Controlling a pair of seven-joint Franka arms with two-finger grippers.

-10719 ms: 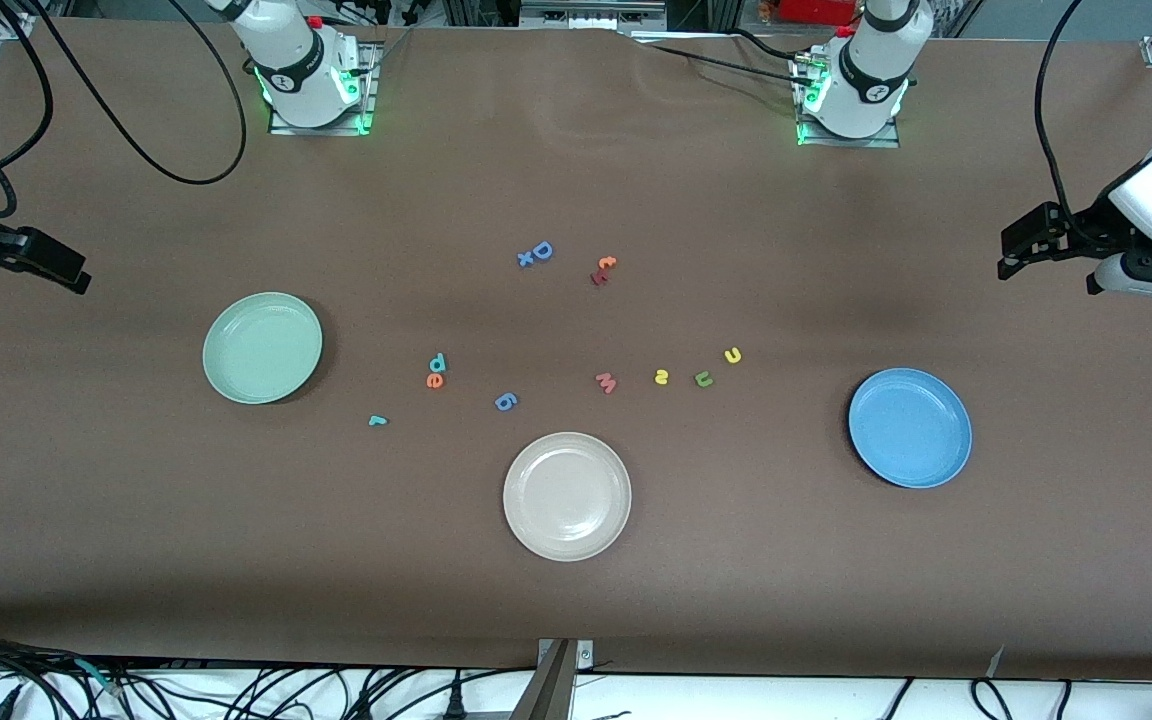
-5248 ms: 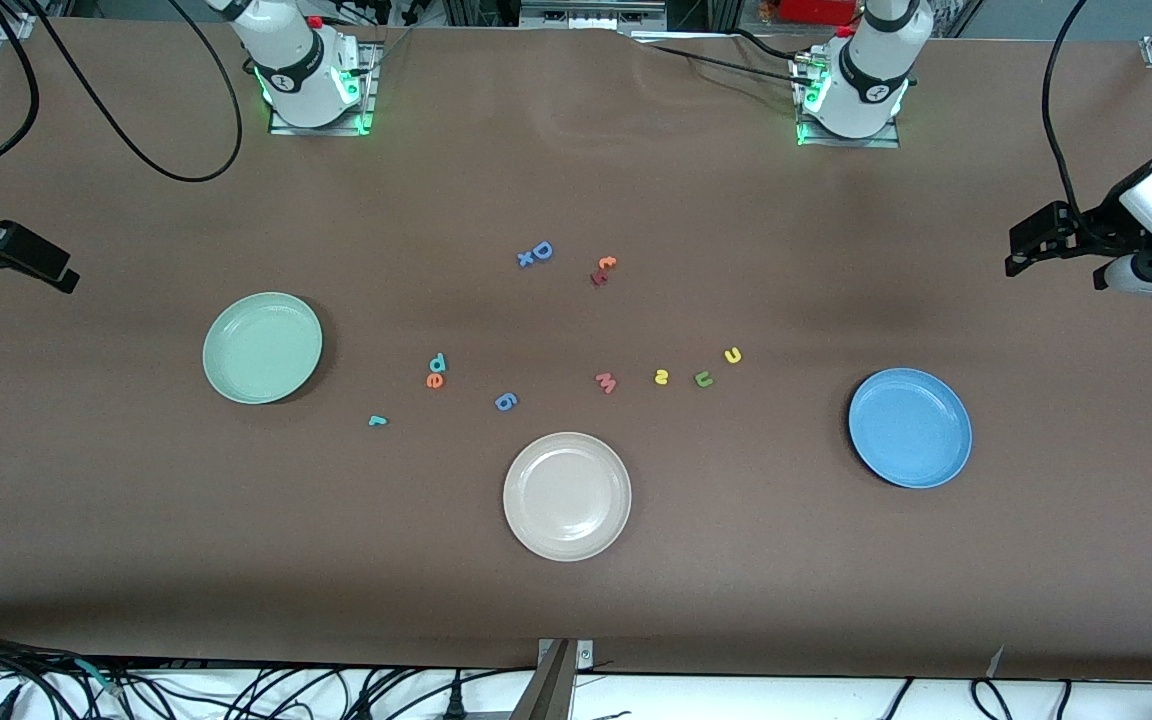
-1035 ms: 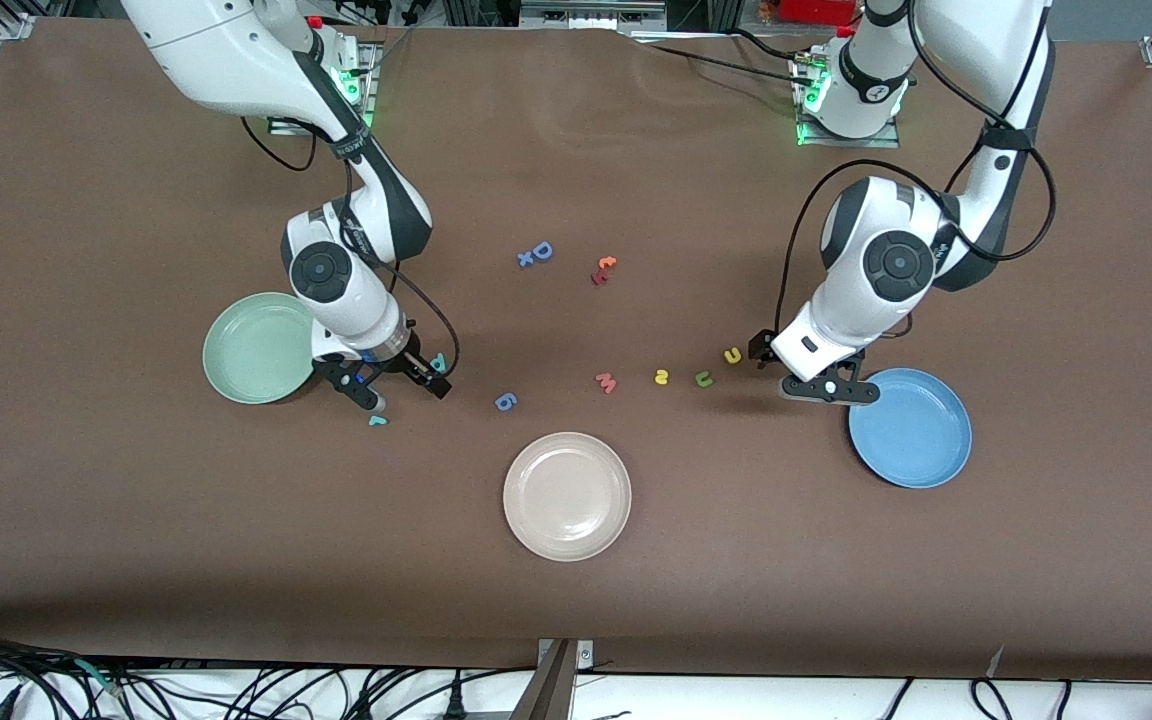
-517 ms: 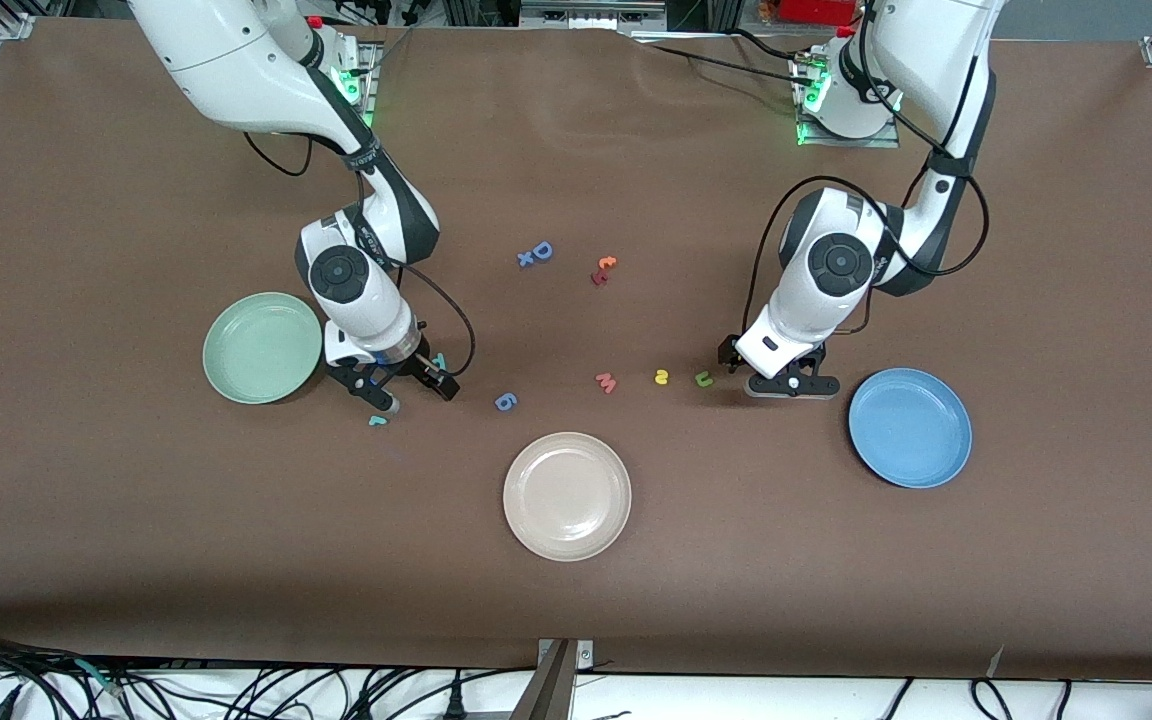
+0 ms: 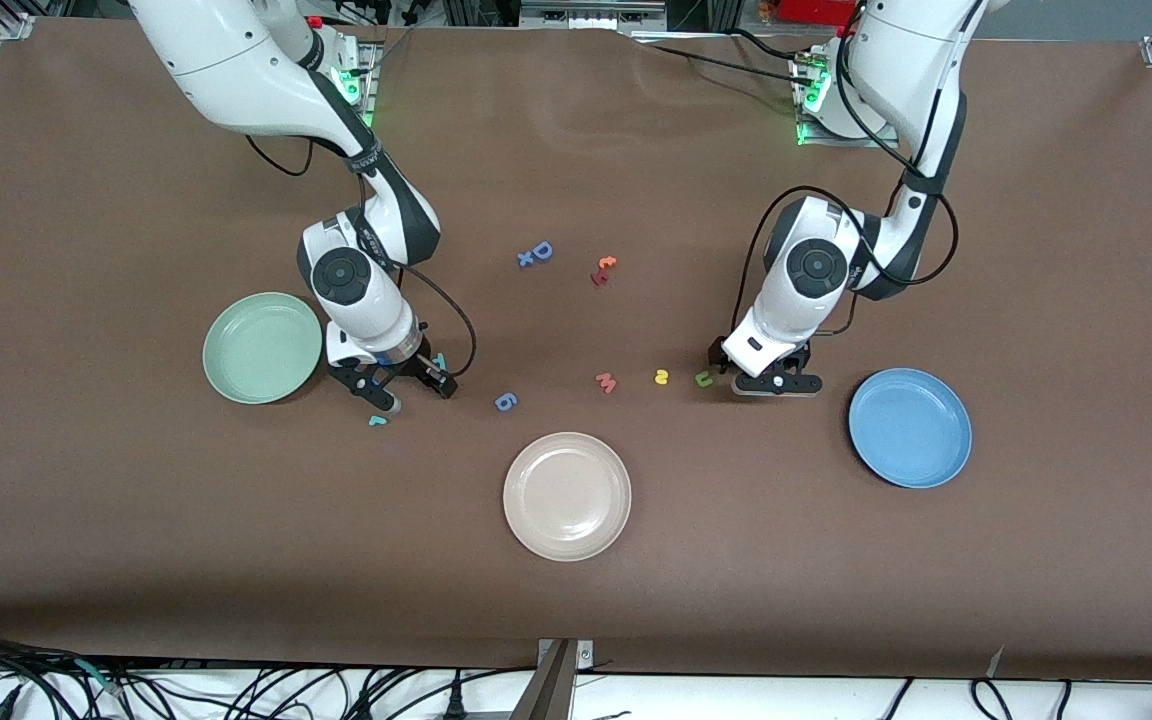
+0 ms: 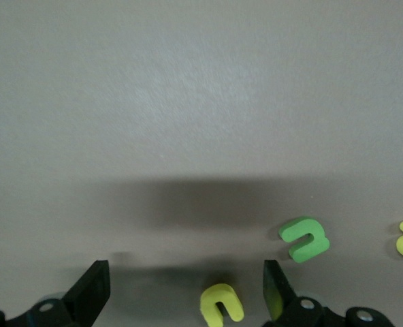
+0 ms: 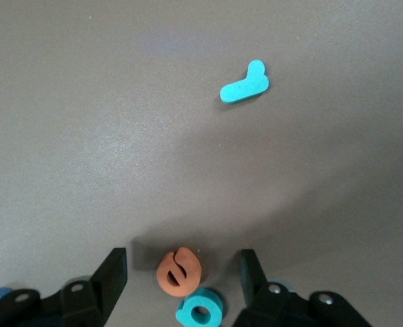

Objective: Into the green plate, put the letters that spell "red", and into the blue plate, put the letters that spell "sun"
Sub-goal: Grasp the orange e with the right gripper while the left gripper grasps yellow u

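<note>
Because the right tool stood apart around both the orange e and teal d, it risked pinching both; the left tool stood apart around the yellow u.

Plates, 3: green plate, blue plate, beige plate.
Letters, 12 tot.: r, e, d, s, u, n, g, m, D, x, orange-red pair.
My grippers, 2: left gripper, right gripper.

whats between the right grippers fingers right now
In the right wrist view, the orange e lies on the table between the right gripper fingers, jaws apart; the teal-blue d sits beside it, the teal r well clear.
</note>
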